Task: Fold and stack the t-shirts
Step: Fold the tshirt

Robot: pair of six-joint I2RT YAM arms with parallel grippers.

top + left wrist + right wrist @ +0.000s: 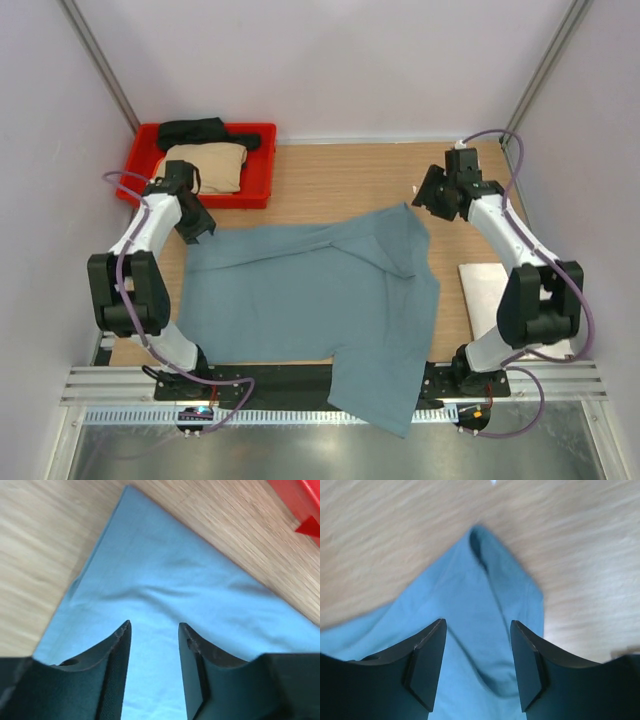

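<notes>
A dusty teal-blue t-shirt (310,300) lies spread over the middle of the wooden table, one part hanging over the near edge. My left gripper (197,228) hovers at its far left corner (150,570), jaws open, nothing between them (154,630). My right gripper (432,203) is off the shirt's far right corner (490,580), also open and empty (477,627). A tan t-shirt (208,166) and a black t-shirt (205,131) lie folded in the red tray. A white t-shirt (484,290) lies folded at the right, partly behind the right arm.
The red plastic tray (252,190) stands at the far left of the table, just behind my left gripper. Grey walls close in on three sides. A metal rail (330,385) runs along the near edge with the arm bases.
</notes>
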